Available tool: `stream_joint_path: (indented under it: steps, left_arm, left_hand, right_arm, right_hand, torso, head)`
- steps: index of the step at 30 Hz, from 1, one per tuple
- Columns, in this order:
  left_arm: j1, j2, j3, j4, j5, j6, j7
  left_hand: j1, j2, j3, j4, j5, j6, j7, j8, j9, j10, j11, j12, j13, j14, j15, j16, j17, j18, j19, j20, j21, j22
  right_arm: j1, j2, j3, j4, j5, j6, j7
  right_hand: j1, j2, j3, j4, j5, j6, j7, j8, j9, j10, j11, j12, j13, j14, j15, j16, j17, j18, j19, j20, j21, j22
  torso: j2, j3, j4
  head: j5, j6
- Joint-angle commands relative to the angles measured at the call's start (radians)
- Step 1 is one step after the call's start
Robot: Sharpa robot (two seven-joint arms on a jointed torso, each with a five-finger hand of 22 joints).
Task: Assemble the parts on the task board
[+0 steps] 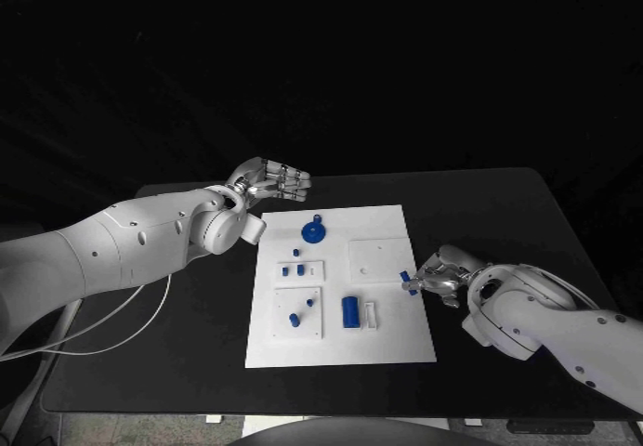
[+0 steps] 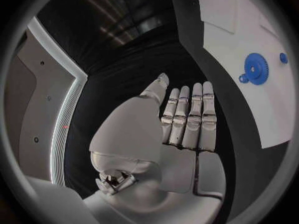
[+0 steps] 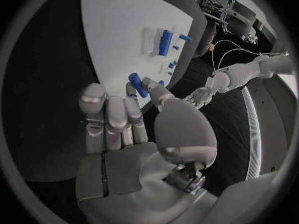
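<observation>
Right now the small blue peg (image 1: 406, 277) sits pinched in the fingertips of the right hand (image 1: 436, 282), just at the right edge of the white task board (image 1: 388, 348), level with the square plate (image 1: 379, 258) that has a hole near its front left corner (probably the peg's seat, though that is a guess). The risk from here is plain: the pinch is a light one on a small piece, so the peg could tilt or slip as it is carried over, and a tilted peg would catch on the hole's rim rather than drop in.

Farther left on the board lie a blue gear (image 1: 312, 231) near the far edge, a blue cylinder (image 1: 351, 311) beside a white bracket near the front, and several smaller blue pieces (image 1: 296, 271) on the left-hand plates. None lies between the peg and the square plate. The left hand (image 1: 272, 182) hovers off the far left corner, fingers straight and together, holding nothing, well apart from the work.
</observation>
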Motion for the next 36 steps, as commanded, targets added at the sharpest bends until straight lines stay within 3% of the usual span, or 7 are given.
stream_joint_path:
  steps: [1,7,18,36]
  left_arm:
    - [0.001,0.003,0.001,0.003,-0.002,0.015,0.006]
    - [0.001,0.004,0.001,0.004,-0.003,0.015,0.006]
    - [0.001,0.006,0.001,0.005,-0.003,0.017,0.006]
    - [0.001,0.007,0.000,0.005,-0.003,0.018,0.004]
  left_hand:
    - [-0.002,0.007,-0.001,0.006,-0.003,-0.008,-0.002,-0.002,0.000,-0.005,-0.001,-0.002,0.000,-0.009,0.000,0.004,0.000,-0.004,0.002,0.006,0.000,-0.001]
    - [-0.002,0.007,-0.001,0.006,-0.003,-0.008,-0.002,-0.002,0.000,-0.005,-0.001,-0.002,0.000,-0.009,0.000,0.004,0.000,-0.004,0.002,0.006,0.000,-0.001]
    - [-0.002,0.007,-0.001,0.006,-0.003,-0.008,-0.002,-0.002,0.000,-0.005,-0.001,-0.002,0.000,-0.009,0.000,0.004,0.000,-0.004,0.002,0.006,0.000,-0.001]
    - [-0.002,0.007,-0.001,0.006,-0.003,-0.008,-0.002,-0.002,0.000,-0.005,-0.001,-0.002,0.000,-0.009,0.000,0.004,0.000,-0.004,0.002,0.006,0.000,-0.001]
  right_arm:
    - [-0.001,0.014,0.000,0.001,0.031,0.032,-0.020]
    - [-0.016,0.039,-0.001,-0.008,0.048,0.076,-0.046]
    - [-0.042,0.093,-0.008,-0.038,0.062,0.146,-0.076]
    - [-0.055,0.146,-0.010,-0.076,0.039,0.135,-0.067]
  right_hand:
    - [-0.009,0.004,-0.015,0.002,0.010,0.012,-0.006,0.003,0.001,0.015,-0.009,0.003,0.002,0.016,-0.009,0.004,0.023,-0.012,0.049,-0.009,0.004,0.092]
    - [-0.015,0.010,-0.028,0.008,0.016,0.010,-0.006,0.003,0.000,0.013,-0.009,0.001,0.004,0.016,-0.008,0.004,0.023,-0.012,0.047,-0.009,-0.001,0.091]
    - [-0.031,0.016,-0.058,0.023,0.028,0.012,-0.009,0.003,-0.004,0.013,-0.009,-0.001,0.007,0.015,-0.008,0.004,0.024,-0.014,0.047,-0.009,-0.004,0.090]
    - [-0.042,0.018,-0.075,0.035,0.037,0.016,-0.011,0.003,-0.007,0.017,-0.011,0.001,0.010,0.015,-0.010,0.003,0.023,-0.013,0.048,-0.011,-0.008,0.089]
  torso:
    - [0.000,-0.0004,0.0003]
    - [0.000,-0.0012,0.0007]
    - [0.000,0.0019,0.0000]
    - [0.001,0.0019,-0.0013]
  head:
    - [0.002,-0.001]
    - [0.006,-0.002]
    - [0.009,-0.005]
    - [0.010,-0.007]
